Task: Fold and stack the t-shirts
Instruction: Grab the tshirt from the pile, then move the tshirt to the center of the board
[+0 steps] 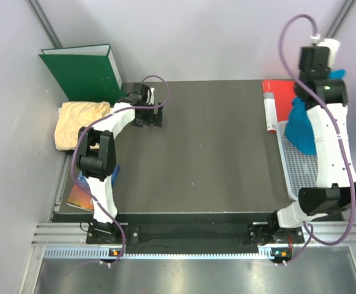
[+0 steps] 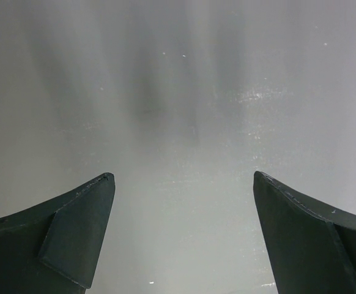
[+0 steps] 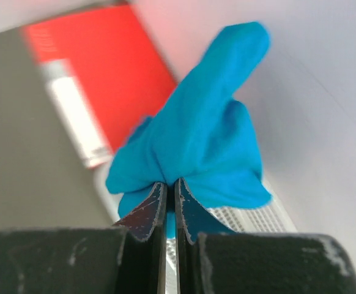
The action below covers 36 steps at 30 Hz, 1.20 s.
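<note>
The right hand (image 3: 170,182) clenched a bunch of the blue shirt (image 3: 202,147), which hung over the tabletop's (image 1: 208,147) far-right edge above a white tray (image 1: 297,174). The left hand (image 2: 183,176) hovered released at the tabletop's far-left corner. The yellow shirt (image 1: 74,122) lay crumpled just off that corner.

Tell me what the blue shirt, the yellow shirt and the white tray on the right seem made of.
Blue shirt: soft matte cloth, probably cotton knit; it bunches where the right gripper pinches it.
Yellow shirt: similar soft matte cloth, lying rumpled.
White tray: likely rigid plastic, a regular grid of small holes; coated metal is possible.
</note>
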Motion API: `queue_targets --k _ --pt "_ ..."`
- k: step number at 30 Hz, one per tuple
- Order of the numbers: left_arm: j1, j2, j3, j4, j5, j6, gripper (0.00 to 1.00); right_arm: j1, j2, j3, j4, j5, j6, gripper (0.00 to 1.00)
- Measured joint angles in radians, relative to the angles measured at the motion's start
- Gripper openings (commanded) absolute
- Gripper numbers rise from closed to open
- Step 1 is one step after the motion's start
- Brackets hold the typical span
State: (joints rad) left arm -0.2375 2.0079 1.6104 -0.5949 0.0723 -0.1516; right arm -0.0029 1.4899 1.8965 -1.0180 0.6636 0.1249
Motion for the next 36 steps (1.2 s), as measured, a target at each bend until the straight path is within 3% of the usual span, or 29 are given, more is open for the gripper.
queue_targets --k 7,11,13,14,15,17,18,20,21,22,28,36 --pt "0.0 0.0 0.009 -0.005 -0.038 -0.002 0.99 0.345 0.187 0.251 0.046 -0.114 -0.084 0.0" --pt "0.0 0.0 0.011 -0.015 -0.071 -0.004 0.99 0.483 0.308 0.298 0.049 -0.296 -0.091 0.0" --pt "0.0 0.0 0.017 -0.023 -0.092 -0.004 0.99 0.537 0.381 0.281 0.041 -0.422 -0.091 0.06" --pt "0.0 0.0 0.021 -0.029 -0.099 -0.004 0.99 0.566 0.427 0.264 0.032 -0.494 -0.093 0.12" --pt "0.0 0.0 0.026 -0.035 -0.106 -0.004 1.0 0.585 0.467 0.251 0.025 -0.545 -0.097 0.27" --pt "0.0 0.0 0.038 -0.041 -0.12 -0.004 0.99 0.626 0.562 0.214 0.009 -0.666 -0.097 0.39" --pt "0.0 0.0 0.042 -0.043 -0.124 -0.003 0.99 0.645 0.61 0.198 -0.006 -0.717 -0.101 0.59" --pt "0.0 0.0 0.046 -0.045 -0.129 -0.004 0.99 0.677 0.688 0.195 -0.046 -0.782 -0.095 0.8" --pt "0.0 0.0 0.046 -0.046 -0.13 -0.006 0.99 0.69 0.715 0.194 -0.058 -0.795 -0.1 0.96" --pt "0.002 0.0 0.046 -0.05 -0.12 -0.007 0.99 0.7 0.717 0.187 -0.062 -0.795 -0.093 0.99" --pt "-0.015 0.0 0.049 -0.056 -0.014 -0.005 0.99 0.658 0.547 0.082 0.009 -0.653 -0.043 0.97" --pt "-0.087 0.133 0.197 -0.102 0.018 -0.005 1.0 0.355 0.401 -0.142 0.081 -0.541 0.044 0.97"
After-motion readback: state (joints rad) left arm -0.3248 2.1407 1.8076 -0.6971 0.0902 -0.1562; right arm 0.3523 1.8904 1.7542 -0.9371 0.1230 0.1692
